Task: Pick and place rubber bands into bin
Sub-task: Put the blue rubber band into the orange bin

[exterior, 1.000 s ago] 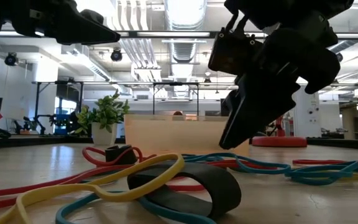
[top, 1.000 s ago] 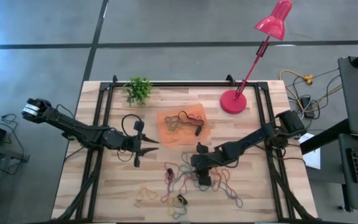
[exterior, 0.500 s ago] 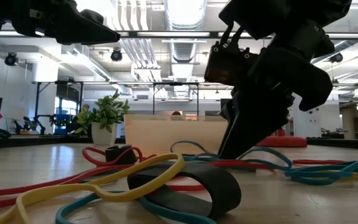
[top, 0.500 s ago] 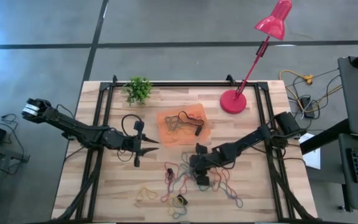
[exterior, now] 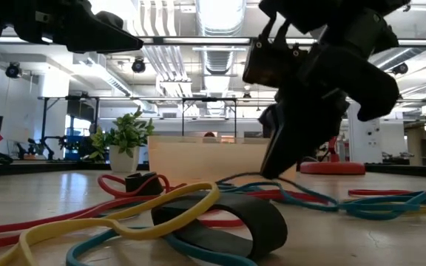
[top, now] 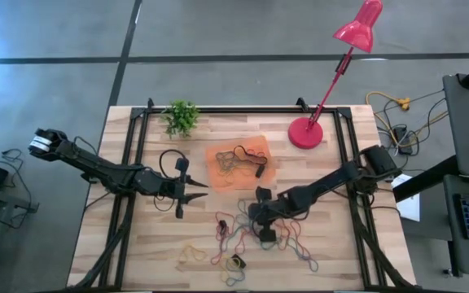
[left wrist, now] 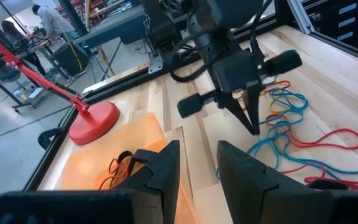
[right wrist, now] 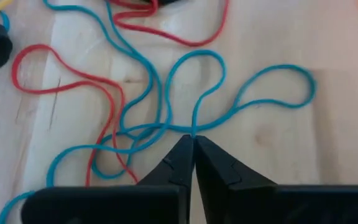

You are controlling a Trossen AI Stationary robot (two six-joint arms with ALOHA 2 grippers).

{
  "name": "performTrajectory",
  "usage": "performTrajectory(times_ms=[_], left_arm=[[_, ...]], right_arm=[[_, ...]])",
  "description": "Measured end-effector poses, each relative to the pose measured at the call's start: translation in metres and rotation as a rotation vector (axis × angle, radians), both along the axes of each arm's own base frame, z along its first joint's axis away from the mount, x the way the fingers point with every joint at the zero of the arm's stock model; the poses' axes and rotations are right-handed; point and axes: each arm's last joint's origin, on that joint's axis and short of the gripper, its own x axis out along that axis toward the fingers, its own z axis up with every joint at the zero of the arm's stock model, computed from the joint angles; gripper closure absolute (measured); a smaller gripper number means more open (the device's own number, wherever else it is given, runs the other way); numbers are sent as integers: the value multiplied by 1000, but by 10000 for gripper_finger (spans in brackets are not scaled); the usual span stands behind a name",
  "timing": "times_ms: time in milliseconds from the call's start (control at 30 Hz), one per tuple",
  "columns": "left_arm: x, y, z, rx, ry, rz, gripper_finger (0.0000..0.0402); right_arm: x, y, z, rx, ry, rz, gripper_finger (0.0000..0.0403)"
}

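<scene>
Loose rubber bands (top: pixel 243 240) in red, blue, yellow and black lie tangled on the wooden table near its front edge. The low view shows a wide black one (exterior: pixel 228 222) and a yellow one (exterior: pixel 124 218) up close. The orange bin (top: pixel 238 167) sits behind them at the table's middle with a few bands inside. My right gripper (top: pixel 253 221) is down among the loose bands, shut on a blue band (right wrist: pixel 229 99). My left gripper (left wrist: pixel 197 168) hovers open left of the bin, holding nothing. My right gripper pinches the blue band between its two fingertips where its strands run together (right wrist: pixel 193 129). The fingers slant down from the table's right side. Beside the tips the strand is raised a little (exterior: pixel 235 177). The band's loops (right wrist: pixel 278 87) lie slack on the wood.
A red desk lamp stands by its round base (top: pixel 306 133) at the back right, and a small potted plant (top: pixel 181 118) at the back left. Black frame rails (top: pixel 133 155) run along both sides of the table. Red bands (right wrist: pixel 61 68) cross the blue one.
My right gripper has shut its fingertips on the blue band, tipping slightly while staying nearly in place over the pile. The band's strand by the tips has come up off the wood; the rest has stayed lying.
</scene>
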Motion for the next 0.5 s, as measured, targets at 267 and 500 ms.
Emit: performTrajectory(times_ms=[267, 500], left_arm=[[0, 0, 1, -2, -7, 0, 310], [0, 0, 2, -7, -22, 0, 310]], right_arm=[[-1, -4, 37, -115, -47, 5, 395], [-2, -22, 82, -275, -139, -21, 395]])
